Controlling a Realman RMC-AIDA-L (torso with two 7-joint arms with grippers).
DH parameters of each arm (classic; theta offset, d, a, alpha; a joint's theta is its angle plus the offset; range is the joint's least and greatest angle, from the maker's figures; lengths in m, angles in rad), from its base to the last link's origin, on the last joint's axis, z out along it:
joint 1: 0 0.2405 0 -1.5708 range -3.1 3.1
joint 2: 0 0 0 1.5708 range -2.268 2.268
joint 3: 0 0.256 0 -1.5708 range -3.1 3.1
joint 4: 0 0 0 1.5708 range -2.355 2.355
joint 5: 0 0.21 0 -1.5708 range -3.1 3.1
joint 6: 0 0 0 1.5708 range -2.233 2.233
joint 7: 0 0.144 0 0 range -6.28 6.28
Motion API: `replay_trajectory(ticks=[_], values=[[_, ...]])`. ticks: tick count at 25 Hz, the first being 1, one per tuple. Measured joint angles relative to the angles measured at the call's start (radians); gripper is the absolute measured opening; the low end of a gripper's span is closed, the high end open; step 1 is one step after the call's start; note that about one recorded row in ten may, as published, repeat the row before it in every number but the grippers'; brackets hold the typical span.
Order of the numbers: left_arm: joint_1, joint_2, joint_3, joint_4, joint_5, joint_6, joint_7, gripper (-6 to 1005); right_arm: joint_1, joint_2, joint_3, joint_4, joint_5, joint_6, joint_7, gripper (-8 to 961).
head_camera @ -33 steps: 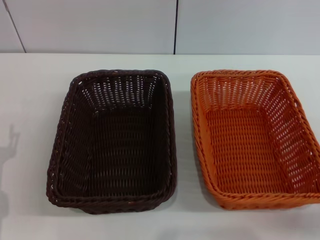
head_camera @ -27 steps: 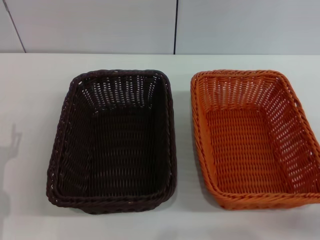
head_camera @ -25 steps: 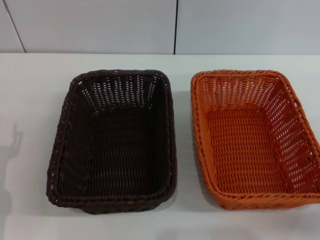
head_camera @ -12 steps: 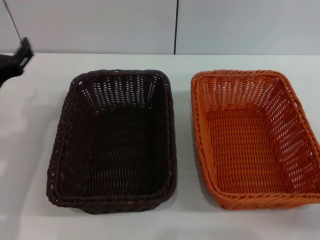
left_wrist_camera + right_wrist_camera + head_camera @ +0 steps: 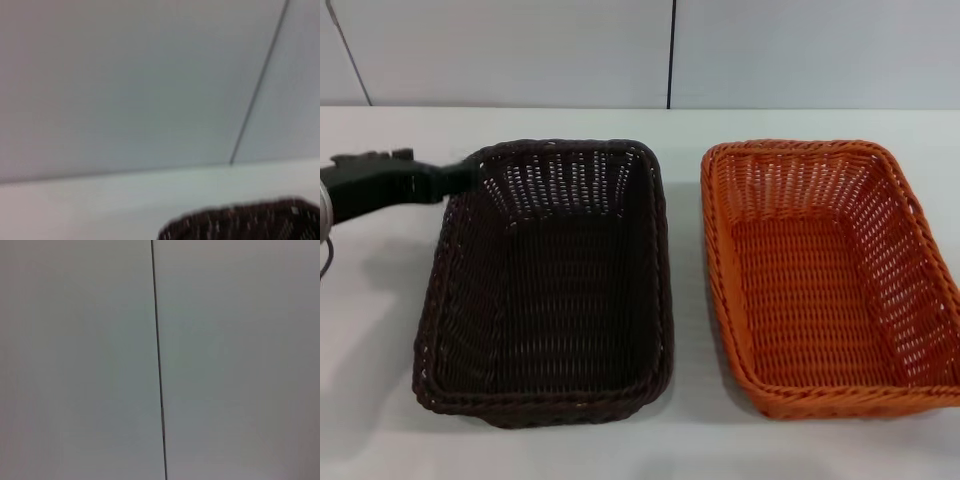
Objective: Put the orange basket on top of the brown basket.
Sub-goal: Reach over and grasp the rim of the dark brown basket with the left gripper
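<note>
Now, head view first:
Desk [image 5: 380, 330]: white, fills the lower three quarters of the frame; a pale panelled wall [image 5: 520, 50] runs across the top, with a dark vertical seam just right of centre.
Brown basket [image 5: 548, 282]: centre-left of the frame, upright on the desk, nothing inside, long side running from near edge to far edge.
Orange basket [image 5: 825, 275]: right half of the frame, upright on the desk beside the brown one, a strip of bare desk between them, not touching; nothing inside it. It is not stacked on the brown one.
Left gripper [image 5: 445, 175]: dark, reaches in from the left edge at mid-upper height, lying roughly level; its tip is at the brown basket's far left corner, by the rim. Contact with the rim: cannot tell.
Left fingers: how far apart they stand cannot be told, and nothing is seen held.
Right gripper: outside this view.

Left wrist view:
Brown basket [image 5: 245, 222]: only a blurred arc of braided rim, lower right of the frame.
Desk [image 5: 75, 205]: pale band across the bottom, the wall [image 5: 125, 75] above it, a slanted dark seam at upper right.
Own fingers: not shown.

Right wrist view:
Wall [image 5: 75, 360]: fills the frame, one dark vertical seam near the middle.
</note>
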Motion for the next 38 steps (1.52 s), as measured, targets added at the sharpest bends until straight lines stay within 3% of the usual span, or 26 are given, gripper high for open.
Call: replay_trajectory(ticks=[6, 16, 30, 38], values=[[-0.059, -0.002, 0.007, 0.017, 0.108, -0.145, -0.023, 797, 0.011, 0.0, 0.0, 0.008, 0.001, -0.017, 0.0, 818], [-0.094, -0.003, 0.029, 0.087, 0.174, -0.155, -0.038, 793, 0.012, 0.0, -0.003, 0.012, 0.001, -0.017, 0.0, 818], [-0.176, -0.003, 0.054, 0.23, 0.176, -0.177, -0.06, 787, 0.013, 0.0, -0.003, 0.013, 0.002, -0.028, 0.0, 817], [-0.2, 0.001, 0.048, 0.254, 0.176, -0.209, -0.062, 784, 0.014, 0.0, -0.003, 0.013, 0.002, -0.03, 0.0, 817]])
